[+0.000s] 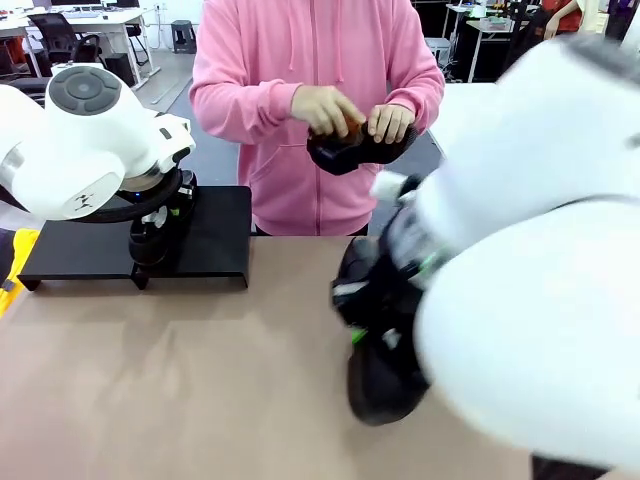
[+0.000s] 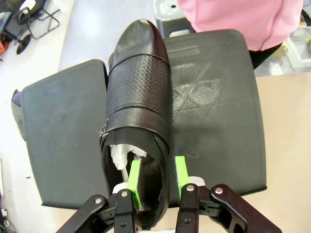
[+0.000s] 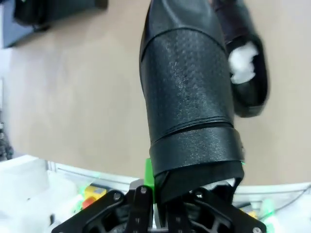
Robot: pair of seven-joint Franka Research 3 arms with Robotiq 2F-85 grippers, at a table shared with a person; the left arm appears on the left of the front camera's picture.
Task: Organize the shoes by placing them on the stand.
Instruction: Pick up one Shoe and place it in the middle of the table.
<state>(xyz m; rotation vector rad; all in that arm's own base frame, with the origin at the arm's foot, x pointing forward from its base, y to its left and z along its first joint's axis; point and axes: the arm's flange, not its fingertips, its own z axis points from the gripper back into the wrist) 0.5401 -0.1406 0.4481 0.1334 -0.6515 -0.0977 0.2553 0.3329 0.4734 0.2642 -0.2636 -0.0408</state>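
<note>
The left hand (image 2: 156,180) is held over the bench's far left corner, fingers part open astride a shoe's (image 2: 138,111) heel wall. The right hand (image 3: 163,191) is closed on another shoe (image 3: 187,92), lifted over the middle of the bench.

Bright even light, motion-blurred right arm (image 1: 540,230)

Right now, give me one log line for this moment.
left hand: part open around shoe on stand | right hand: shut on second shoe | person's hands: third shoe
</note>
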